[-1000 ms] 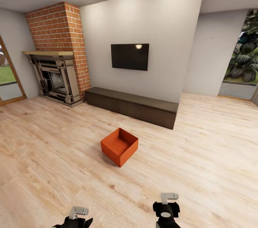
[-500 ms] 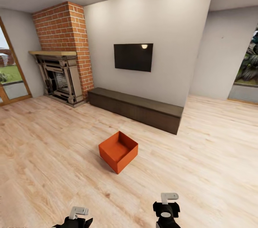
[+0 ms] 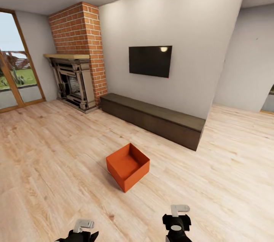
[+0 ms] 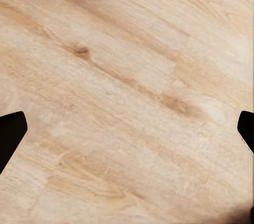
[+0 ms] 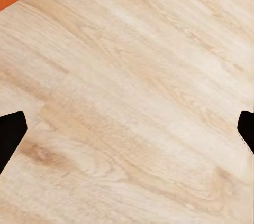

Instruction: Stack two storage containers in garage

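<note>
Bin (image 3: 127, 166): one, empty, on plank floor (image 3: 57, 150) at my 12 o'clock; both grippers (image 4: 127, 129) (image 5: 127, 129) spread, holding nothing.

Head view overlooks the room; both wrist views face plank floor (image 4: 127, 108) closely.

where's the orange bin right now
In the head view the storage container sits on the light wood-plank floor near the picture's centre, ahead of both arms, in front of the long dark cabinet below the TV.
</note>
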{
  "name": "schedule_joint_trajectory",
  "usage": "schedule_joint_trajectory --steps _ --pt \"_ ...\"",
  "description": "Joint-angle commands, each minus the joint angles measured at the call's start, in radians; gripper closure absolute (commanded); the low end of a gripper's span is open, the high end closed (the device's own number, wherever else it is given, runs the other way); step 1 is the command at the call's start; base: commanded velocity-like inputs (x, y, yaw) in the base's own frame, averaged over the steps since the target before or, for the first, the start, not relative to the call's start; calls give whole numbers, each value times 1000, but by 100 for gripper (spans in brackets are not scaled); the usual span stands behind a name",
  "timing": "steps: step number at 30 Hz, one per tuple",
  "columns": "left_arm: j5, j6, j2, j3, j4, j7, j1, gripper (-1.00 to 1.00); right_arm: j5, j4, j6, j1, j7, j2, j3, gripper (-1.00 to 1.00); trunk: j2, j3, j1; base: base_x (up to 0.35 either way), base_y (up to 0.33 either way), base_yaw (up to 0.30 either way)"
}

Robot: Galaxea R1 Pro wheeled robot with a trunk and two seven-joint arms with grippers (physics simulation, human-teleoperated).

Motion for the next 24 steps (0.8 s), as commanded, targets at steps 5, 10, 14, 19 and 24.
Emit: schedule_joint_trajectory --steps 5,10,14,19,24 --pt "10 -3 1 -8 1 -1 -1 -100 5 -1 8 -1 -6 0 5 -100 -1 -1 0 263 -247 7" --pt "10 -3 1 -8 1 -1 -1 -100 5 -1 8 -1 -6 0 6 -100 -1 -1 0 262 -248 2" --pt "10 -3 1 -9 1 13 -1 -100 5 -1 8 -1 -6 0 6 -100 -1 -1 0 230 -273 0" --pt "10 -3 1 -10 1 28 -1 -100 5 -1 8 -1 -6 0 6 -100 -1 -1 0 210 -286 0" --pt "10 -3 1 -11 1 32 -1 -100 5 -1 8 -1 -6 0 6 -100 -1 -1 0 228 -252 0"
